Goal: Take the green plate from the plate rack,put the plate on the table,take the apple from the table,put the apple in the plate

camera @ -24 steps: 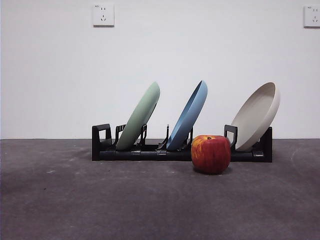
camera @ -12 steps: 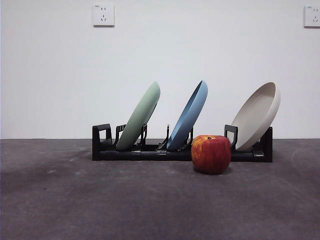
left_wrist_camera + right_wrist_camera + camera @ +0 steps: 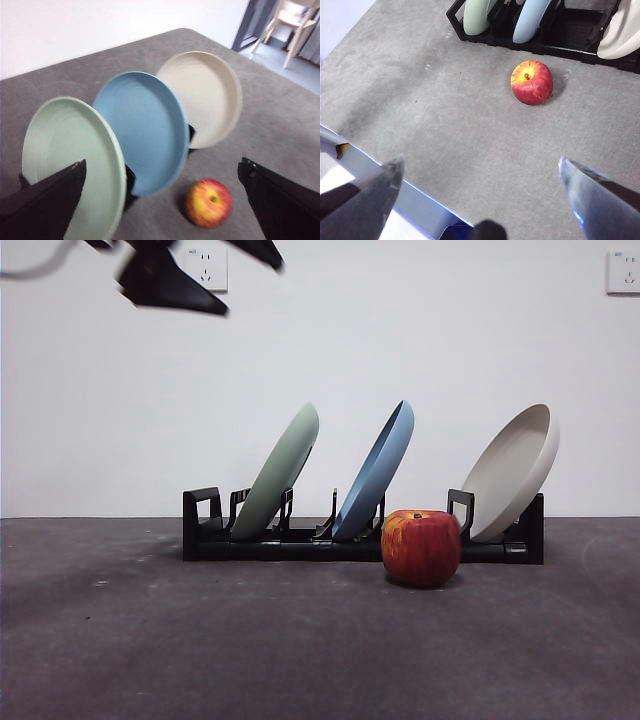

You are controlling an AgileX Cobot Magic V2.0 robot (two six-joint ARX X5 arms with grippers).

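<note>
**Trainee:** Where is the green plate (image 3: 277, 473)?

**Instructor:** It leans in the plate rack (image 3: 205, 530), beside the blue plate (image 3: 375, 483). Your left claw (image 3: 160, 200) hangs above it, jaws spread and empty. The plate looks stiff, light and smooth; pinch its upper rim. The right claw (image 3: 480, 195) waits released over the bench (image 3: 445, 125), the apple (image 3: 532, 82) ahead of it.

open table in front, crowded rack behind
the apple (image 3: 421, 547) sits just before the plate rack (image 3: 205, 530); the blue plate (image 3: 375, 483) leans close beside the green plate (image 3: 277, 473).
</note>
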